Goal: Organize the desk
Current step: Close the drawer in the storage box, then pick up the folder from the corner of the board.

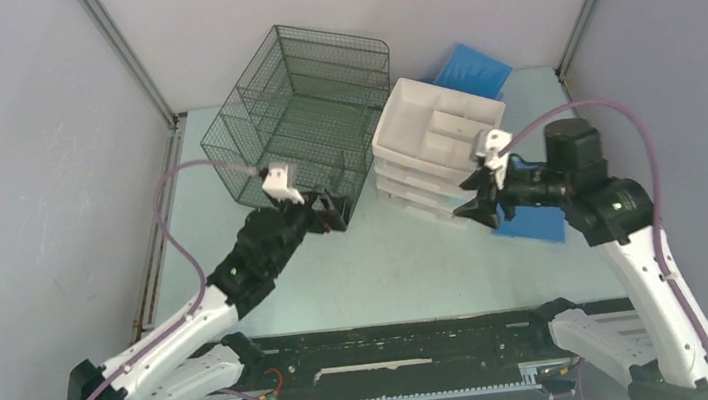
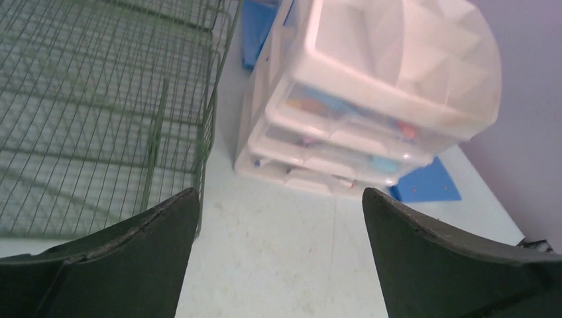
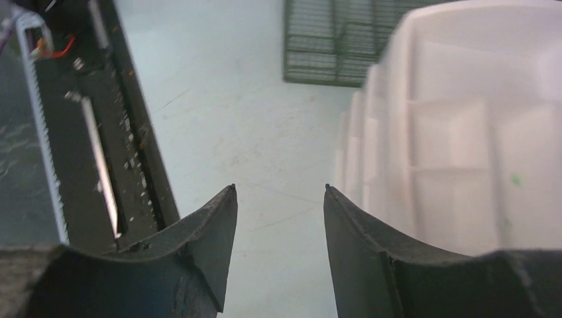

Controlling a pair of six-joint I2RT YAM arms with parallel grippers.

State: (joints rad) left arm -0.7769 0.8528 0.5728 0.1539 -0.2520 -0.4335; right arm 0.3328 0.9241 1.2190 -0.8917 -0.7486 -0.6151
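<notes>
Right gripper (image 3: 279,189) agape beside drawer unit (image 3: 477,132)

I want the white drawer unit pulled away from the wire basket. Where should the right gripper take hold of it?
Probably the thin front rim of its top tray, approached from the near side, where the right gripper sits open. The drawer unit looks too wide for the jaws, but that upright rim should fit between them.

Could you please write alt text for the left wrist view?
The open, empty left claw frames the pale desk: a wire-mesh organizer at left, a white drawer unit and a blue sheet at right.
</notes>
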